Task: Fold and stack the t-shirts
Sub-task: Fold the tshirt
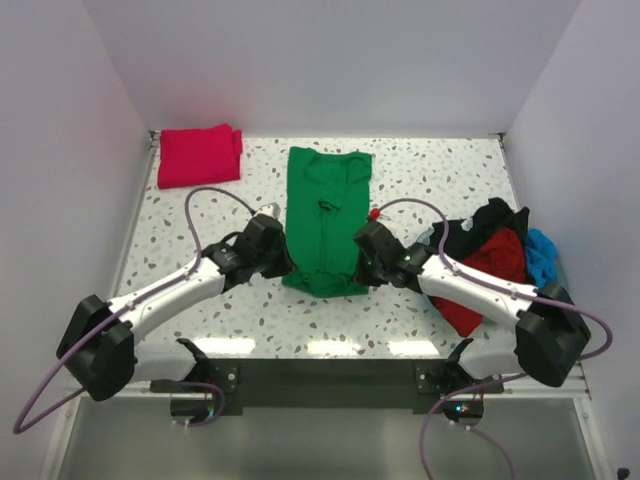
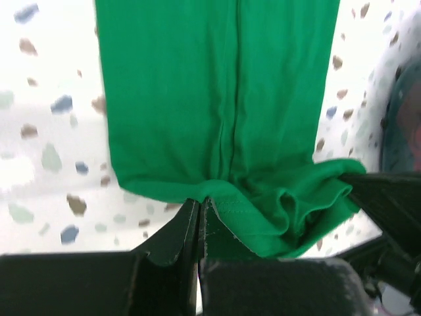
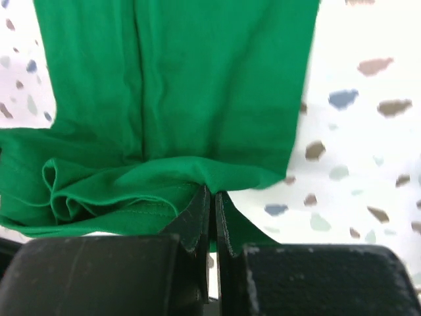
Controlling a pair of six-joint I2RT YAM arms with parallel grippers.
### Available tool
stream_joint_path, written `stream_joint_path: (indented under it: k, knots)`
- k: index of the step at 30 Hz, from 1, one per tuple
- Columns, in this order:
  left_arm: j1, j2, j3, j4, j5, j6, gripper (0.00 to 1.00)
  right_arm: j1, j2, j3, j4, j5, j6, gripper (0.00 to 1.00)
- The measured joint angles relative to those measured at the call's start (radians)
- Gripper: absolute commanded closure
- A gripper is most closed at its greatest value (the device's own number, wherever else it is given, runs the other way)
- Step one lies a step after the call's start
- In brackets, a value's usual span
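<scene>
Right arm (image 1: 480, 285) covering part of pile (image 1: 497, 248); we're pinching green shirt (image 1: 325, 200) hem, left gripper (image 2: 199, 205), right gripper (image 3: 212, 196) both clamped on it; room open both sides.

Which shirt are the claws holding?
The bright green cloth t-shirt: left gripper and right gripper pinch its near hem. The folded crimson t-shirt and heaped shirts lie elsewhere.

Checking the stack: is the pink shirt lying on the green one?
No, the pink shirt lies folded in the far left corner, apart from the green shirt.
</scene>
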Motion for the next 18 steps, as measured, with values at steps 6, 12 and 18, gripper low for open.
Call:
stream_joint_path:
  k: [6,12,18]
  knots:
    - [0.089,0.188,0.143,0.058,-0.004,0.060,1.00,-0.078,0.150,0.154,0.048,-0.013,-0.069,1.00]
    - [0.171,0.316,0.232,0.103,0.004,0.101,1.00,-0.140,0.265,0.292,0.060,0.005,-0.112,1.00]
    - [0.205,0.423,0.356,0.123,0.003,0.145,1.00,-0.196,0.375,0.400,0.064,0.005,-0.150,1.00]
